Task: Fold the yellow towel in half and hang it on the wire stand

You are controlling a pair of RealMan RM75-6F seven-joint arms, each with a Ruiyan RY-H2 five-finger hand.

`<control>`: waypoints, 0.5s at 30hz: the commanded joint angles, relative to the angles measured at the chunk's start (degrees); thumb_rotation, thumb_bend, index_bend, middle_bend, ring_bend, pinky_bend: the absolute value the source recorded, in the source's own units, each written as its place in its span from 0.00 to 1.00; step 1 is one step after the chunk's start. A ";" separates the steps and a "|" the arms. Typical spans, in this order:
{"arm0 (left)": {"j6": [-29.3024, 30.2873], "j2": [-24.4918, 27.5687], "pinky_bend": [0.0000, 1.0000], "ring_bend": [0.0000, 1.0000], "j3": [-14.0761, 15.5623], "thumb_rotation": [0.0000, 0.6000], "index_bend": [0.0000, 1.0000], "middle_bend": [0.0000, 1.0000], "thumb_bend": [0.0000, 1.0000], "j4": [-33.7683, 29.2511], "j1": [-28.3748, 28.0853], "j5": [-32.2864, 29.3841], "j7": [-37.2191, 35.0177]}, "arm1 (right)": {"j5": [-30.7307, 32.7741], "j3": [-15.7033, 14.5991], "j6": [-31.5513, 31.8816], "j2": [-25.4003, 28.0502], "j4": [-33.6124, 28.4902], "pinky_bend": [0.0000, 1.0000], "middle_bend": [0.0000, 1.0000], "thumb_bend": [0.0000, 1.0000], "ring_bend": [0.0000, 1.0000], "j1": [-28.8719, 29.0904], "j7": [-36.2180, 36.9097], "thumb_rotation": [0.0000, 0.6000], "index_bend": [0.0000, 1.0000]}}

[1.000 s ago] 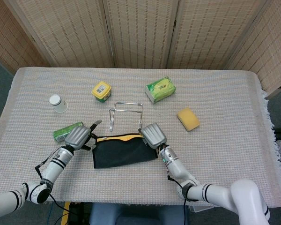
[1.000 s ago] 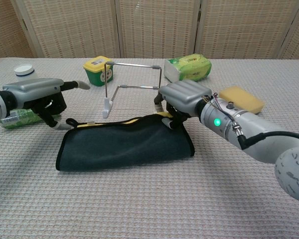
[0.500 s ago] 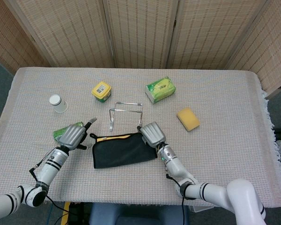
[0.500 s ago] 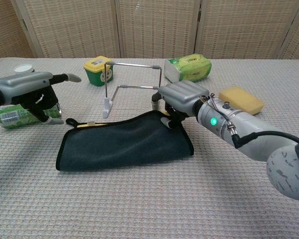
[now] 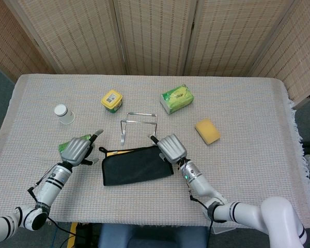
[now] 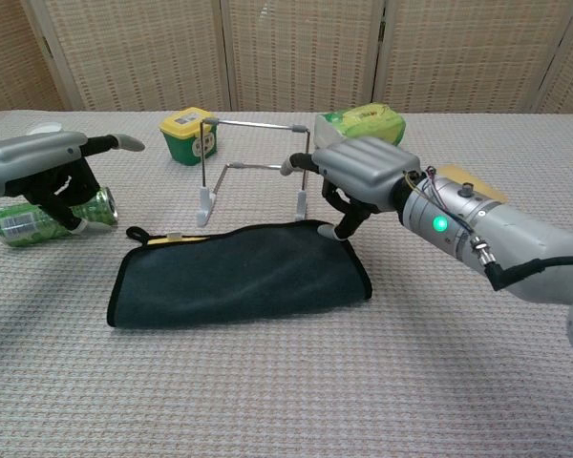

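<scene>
Both hands (image 6: 368,172) now off folded towel (image 6: 239,281)

There is one towel (image 5: 137,165), folded and dark on top. There is one wire stand (image 5: 138,125). There is one green can (image 6: 48,219), one white cup (image 5: 63,113), one yellow tub (image 5: 111,100), one green packet (image 5: 177,98) and one yellow sponge (image 5: 207,130). There are two robot hands, the left hand (image 5: 76,151) and the right hand (image 5: 171,147).

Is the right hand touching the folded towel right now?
Apart. In the chest view the right hand is lifted, with one fingertip just over the towel edge.
</scene>
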 commanded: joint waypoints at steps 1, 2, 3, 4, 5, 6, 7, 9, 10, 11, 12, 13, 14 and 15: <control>0.30 0.26 0.91 0.77 -0.04 1.00 0.00 0.88 0.26 -0.12 0.28 0.11 -0.34 | -7.39 -4.52 2.50 3.96 -0.33 0.99 0.84 0.22 0.92 -0.71 4.55 1.00 0.38; 0.43 0.33 0.91 0.77 -0.05 1.00 0.00 0.88 0.26 -0.12 0.39 0.13 -0.48 | -8.65 -5.27 2.88 4.52 -0.09 0.99 0.84 0.19 0.92 -0.77 5.38 1.00 0.41; 0.53 0.35 0.91 0.77 -0.03 1.00 0.00 0.88 0.26 -0.09 0.50 0.17 -0.56 | -9.80 -5.97 3.20 5.02 0.15 0.99 0.84 0.17 0.92 -0.83 6.20 1.00 0.43; 0.54 0.40 0.91 0.77 0.04 1.00 0.00 0.88 0.27 -0.02 0.60 0.19 -0.60 | -11.20 -6.77 3.69 5.53 0.54 0.99 0.84 0.16 0.93 -0.88 7.32 1.00 0.44; 0.50 0.41 0.91 0.77 0.08 1.00 0.00 0.88 0.27 0.00 0.66 0.17 -0.64 | -12.16 -7.32 4.06 5.83 0.88 0.99 0.84 0.15 0.93 -0.93 8.11 1.00 0.44; 0.47 0.41 0.91 0.77 0.13 1.00 0.00 0.88 0.27 0.01 0.73 0.18 -0.70 | -13.37 -8.04 4.46 6.11 1.44 1.00 0.85 0.14 0.93 -0.95 9.02 1.00 0.45; 0.49 0.42 0.91 0.77 0.16 1.00 0.00 0.88 0.26 0.03 0.78 0.22 -0.68 | -14.18 -8.58 4.60 6.27 1.96 1.00 0.85 0.14 0.93 -0.93 9.53 1.00 0.45; 0.54 0.45 0.91 0.77 0.18 1.00 0.00 0.88 0.26 -0.01 0.85 0.26 -0.56 | -15.64 -9.53 4.76 6.34 3.37 1.00 0.85 0.14 0.94 -0.84 10.32 1.00 0.46; 0.59 0.48 0.91 0.77 0.15 1.00 0.00 0.88 0.26 -0.09 0.90 0.25 -0.57 | -16.05 -9.84 4.77 6.20 4.02 1.00 0.85 0.14 0.94 -0.85 10.70 1.00 0.46; 0.62 0.52 0.91 0.77 0.14 1.00 0.00 0.88 0.26 -0.19 0.96 0.23 -0.56 | -16.31 -10.12 4.55 6.08 4.60 1.00 0.85 0.14 0.94 -0.83 11.07 1.00 0.46; 0.64 0.57 0.91 0.77 0.13 1.00 0.00 0.88 0.26 -0.29 1.00 0.20 -0.54 | -16.63 -10.35 4.38 5.98 5.15 1.00 0.85 0.13 0.94 -0.74 11.42 1.00 0.46; 0.63 0.62 0.91 0.77 0.11 1.00 0.00 0.88 0.27 -0.36 1.03 0.15 -0.45 | -17.13 -10.55 4.43 5.75 6.00 1.00 0.85 0.12 0.94 -0.62 11.85 1.00 0.46; 0.57 0.67 0.91 0.77 0.10 1.00 0.00 0.88 0.27 -0.43 1.04 0.09 -0.36 | -17.43 -10.68 4.46 5.50 6.71 1.00 0.85 0.11 0.94 -0.55 12.18 1.00 0.46; 0.47 0.73 0.91 0.77 0.07 1.00 0.00 0.88 0.27 -0.54 1.06 -0.04 -0.27 | -17.77 -10.80 4.46 5.18 7.60 1.00 0.85 0.10 0.94 -0.46 12.65 1.00 0.46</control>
